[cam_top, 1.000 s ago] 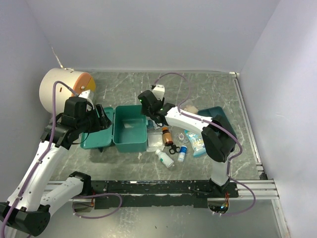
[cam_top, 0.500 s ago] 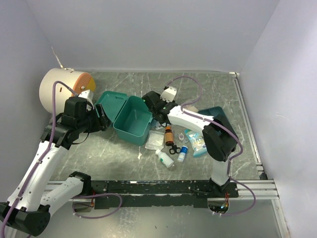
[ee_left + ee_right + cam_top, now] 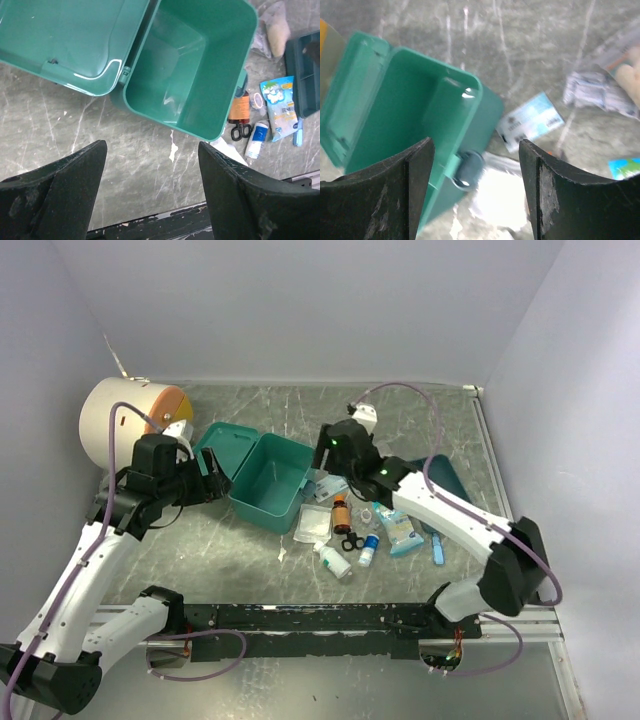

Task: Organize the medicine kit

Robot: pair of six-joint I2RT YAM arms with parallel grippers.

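Overhead, the medicine kit sits left of center with its lid laid back toward ten o'clock, so the tub is ready for loading. An amber bottle waits at its four o'clock. At the left wrist, the left gripper hovers just short of the tub, jaws spread and empty. The right wrist view is blurred, but the right gripper seems spread too.

Top view: the left arm is rising steeply from its base, wrist bending toward centre. The left gripper is pointing aslant, down and rightward, jaws spread wide, gripping nothing. The right arm is stretching forward and leftward. The right gripper is pointing aslant, down and leftward, jaws likewise wide apart, empty.
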